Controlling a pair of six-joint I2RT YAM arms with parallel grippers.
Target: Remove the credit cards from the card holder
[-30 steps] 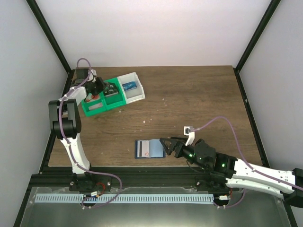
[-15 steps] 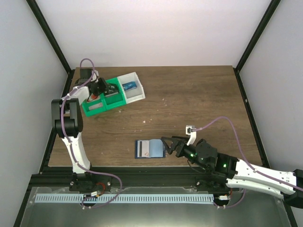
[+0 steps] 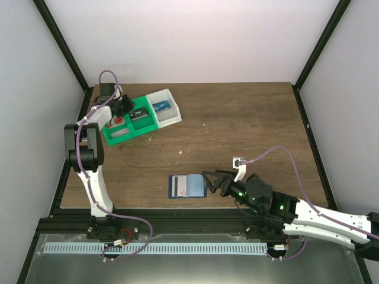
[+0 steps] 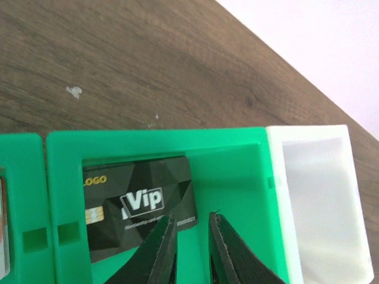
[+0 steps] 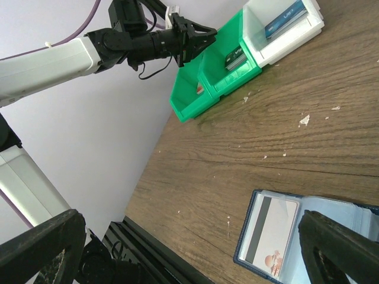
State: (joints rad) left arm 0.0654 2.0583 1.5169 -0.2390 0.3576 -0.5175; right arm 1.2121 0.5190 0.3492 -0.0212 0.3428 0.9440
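Hovering beside the open card holder (image 3: pixel 187 185), the right end effector (image 3: pixel 205 180) spreads wide, likely to pin it; far off, the left end effector (image 4: pixel 192 218) stands narrow, empty.

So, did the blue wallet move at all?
No. The blue wallet lies in the same spot, turned the same way, just as far below the white speck on the table.

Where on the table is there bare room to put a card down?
Bare table: the far right, from the tray across to the edge, and the strip between tray and card holder. Crowded: the tray under the left claw, and beside the right claw.
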